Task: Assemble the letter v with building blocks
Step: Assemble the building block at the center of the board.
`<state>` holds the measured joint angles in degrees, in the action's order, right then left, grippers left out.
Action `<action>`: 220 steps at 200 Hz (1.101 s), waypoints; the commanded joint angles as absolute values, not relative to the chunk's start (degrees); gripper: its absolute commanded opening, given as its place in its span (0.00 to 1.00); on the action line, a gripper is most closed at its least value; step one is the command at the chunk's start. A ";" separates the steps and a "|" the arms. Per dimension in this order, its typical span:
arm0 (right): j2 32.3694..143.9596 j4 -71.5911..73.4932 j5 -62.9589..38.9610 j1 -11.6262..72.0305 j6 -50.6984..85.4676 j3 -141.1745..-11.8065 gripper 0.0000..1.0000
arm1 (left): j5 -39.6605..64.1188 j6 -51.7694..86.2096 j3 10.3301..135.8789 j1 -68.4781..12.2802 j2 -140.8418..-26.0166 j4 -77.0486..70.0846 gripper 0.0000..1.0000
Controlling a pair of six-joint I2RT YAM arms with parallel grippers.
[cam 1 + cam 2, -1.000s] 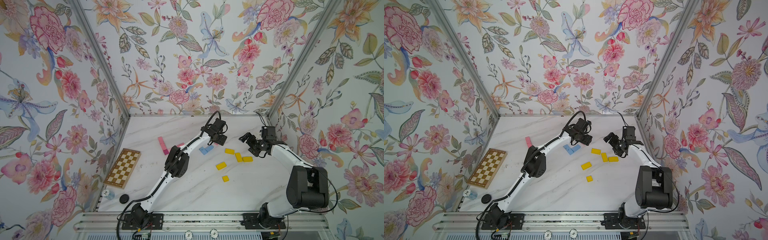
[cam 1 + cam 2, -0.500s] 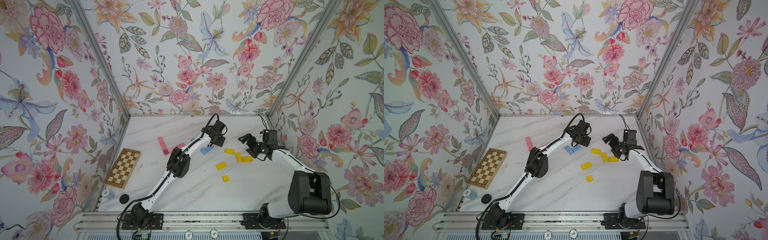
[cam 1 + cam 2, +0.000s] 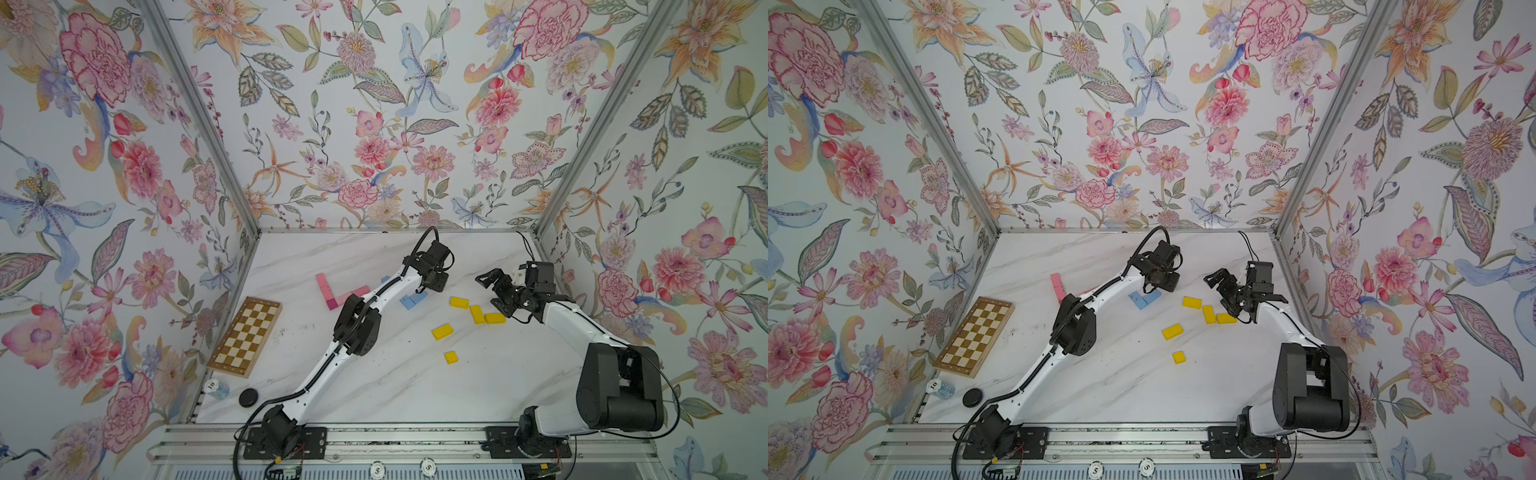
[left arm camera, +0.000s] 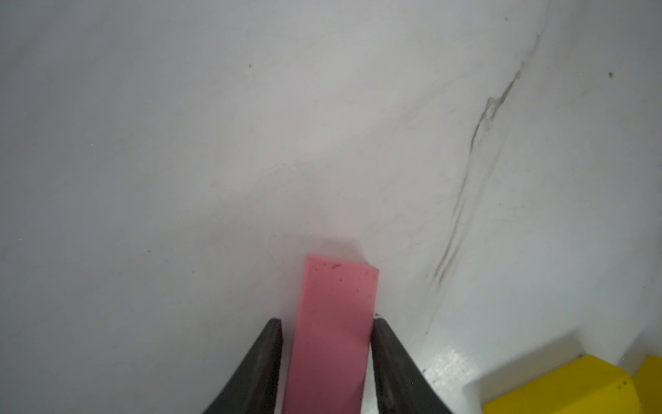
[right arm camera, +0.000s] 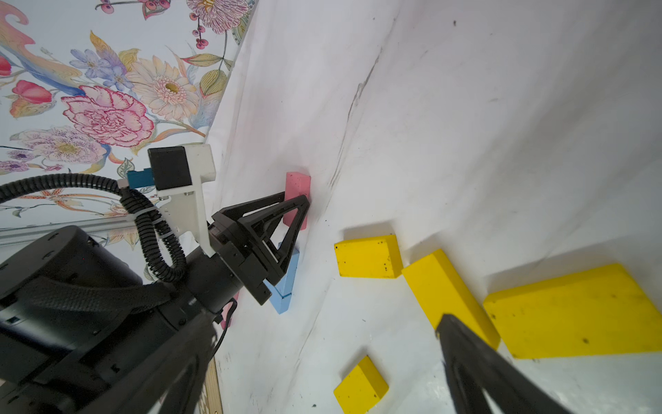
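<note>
My left gripper (image 4: 326, 322) is still closing around a pink block (image 4: 336, 315), its fingers along the block's two long sides, low over the marble table (image 3: 374, 386). The right wrist view shows the same pink block (image 5: 297, 186) in the left gripper (image 5: 299, 206). In both top views the gripper body (image 3: 434, 278) hides it. Two blue blocks (image 3: 413, 300) lie just beside it. A pink and magenta row (image 3: 328, 291) lies further left. Several yellow blocks (image 3: 477, 314) are scattered under my right gripper (image 3: 490, 291), which is open and holds nothing.
A brown-and-cream checkered board (image 3: 245, 336) lies at the table's left edge, with a black disc (image 3: 248, 397) and a poker chip (image 3: 216, 388) in front of it. Flowered walls close in the table at the back and on both sides.
The left gripper's jaws have closed in on the pink block. Both arms have shifted only slightly; the right gripper stays open.
</note>
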<state>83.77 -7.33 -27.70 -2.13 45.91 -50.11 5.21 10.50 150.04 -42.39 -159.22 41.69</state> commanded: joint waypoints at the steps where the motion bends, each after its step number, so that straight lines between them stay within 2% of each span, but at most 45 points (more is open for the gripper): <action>1: 82.35 -6.40 -28.05 -2.31 46.42 -49.68 0.99 | 4.41 5.80 146.35 -42.57 -158.80 45.53 0.41; 19: 82.27 -6.62 -28.04 -2.07 46.49 -49.80 0.99 | 3.48 3.22 144.52 -42.41 -157.53 45.61 0.36; 81: 82.67 -7.06 -27.10 -0.67 46.85 -50.41 0.99 | 9.04 -0.41 139.88 -41.22 -154.16 45.44 0.32; 147: 83.66 -8.15 -25.68 2.01 46.31 -52.07 0.99 | 7.88 -5.88 138.34 -41.18 -153.02 46.03 0.33; 220: 83.97 -8.00 -24.99 3.31 46.76 -52.32 0.99 | 9.50 -6.08 136.71 -40.34 -152.14 45.73 0.31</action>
<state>83.57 -7.46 -26.04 2.68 46.52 -50.30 8.05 -5.15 138.85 -41.30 -152.73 40.64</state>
